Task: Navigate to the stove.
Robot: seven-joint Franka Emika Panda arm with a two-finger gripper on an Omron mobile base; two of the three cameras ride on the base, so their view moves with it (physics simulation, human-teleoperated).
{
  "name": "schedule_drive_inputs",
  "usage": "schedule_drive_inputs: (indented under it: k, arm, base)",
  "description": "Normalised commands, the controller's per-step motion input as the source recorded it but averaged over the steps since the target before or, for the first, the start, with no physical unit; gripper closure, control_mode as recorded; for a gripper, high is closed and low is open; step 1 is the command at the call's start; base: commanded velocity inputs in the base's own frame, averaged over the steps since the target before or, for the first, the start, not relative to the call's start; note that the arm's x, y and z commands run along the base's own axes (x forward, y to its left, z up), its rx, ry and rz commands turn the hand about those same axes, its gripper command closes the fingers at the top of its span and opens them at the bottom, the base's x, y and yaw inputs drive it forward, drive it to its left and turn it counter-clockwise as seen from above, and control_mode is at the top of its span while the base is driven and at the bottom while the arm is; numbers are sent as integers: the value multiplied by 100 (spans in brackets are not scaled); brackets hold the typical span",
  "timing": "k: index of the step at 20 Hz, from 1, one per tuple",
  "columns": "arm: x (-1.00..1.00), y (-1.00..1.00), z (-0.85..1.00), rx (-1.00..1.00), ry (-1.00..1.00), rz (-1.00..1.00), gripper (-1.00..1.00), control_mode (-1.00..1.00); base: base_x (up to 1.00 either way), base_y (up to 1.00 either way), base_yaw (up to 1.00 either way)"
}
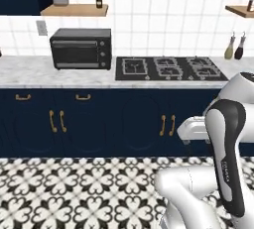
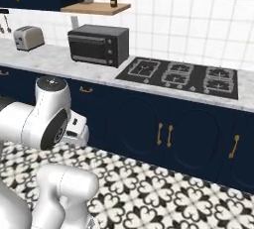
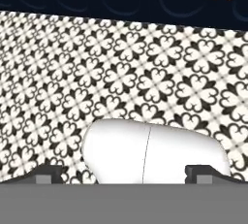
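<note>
The stove (image 1: 168,68) is a flat black gas cooktop with grey grates, set into the marble counter straight ahead, a little right of centre. From the right base it lies further right (image 2: 181,77). My arm is folded close to the base, well short of the counter. In the hand view my gripper (image 3: 125,174) points down at the patterned floor. Its two dark fingertips (image 3: 48,174) stand wide apart, open, with nothing held between them.
A black toaster oven (image 1: 81,48) stands on the counter left of the stove, and a silver toaster (image 2: 28,37) sits further left. Two bottles (image 1: 234,47) stand to the stove's right. Navy cabinets (image 1: 99,124) run below the counter, with black-and-white tiled floor (image 1: 74,188) between me and them.
</note>
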Motion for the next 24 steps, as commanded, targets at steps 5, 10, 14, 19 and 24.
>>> schedule_drive_inputs:
  k: [5,10,14,19,24]
  arm:
    - [0,0,0,0,0,0,-100,100]
    - [0,0,0,0,0,0,-100,100]
    - [0,0,0,0,0,0,-100,100]
    - [0,0,0,0,0,0,-100,100]
    - [0,0,0,0,0,0,-100,100]
  base:
    - [100,-16,-22]
    - [100,-10,-30]
    - [100,0,-17]
    - [61,-64,-5]
    - [69,-87,-9]
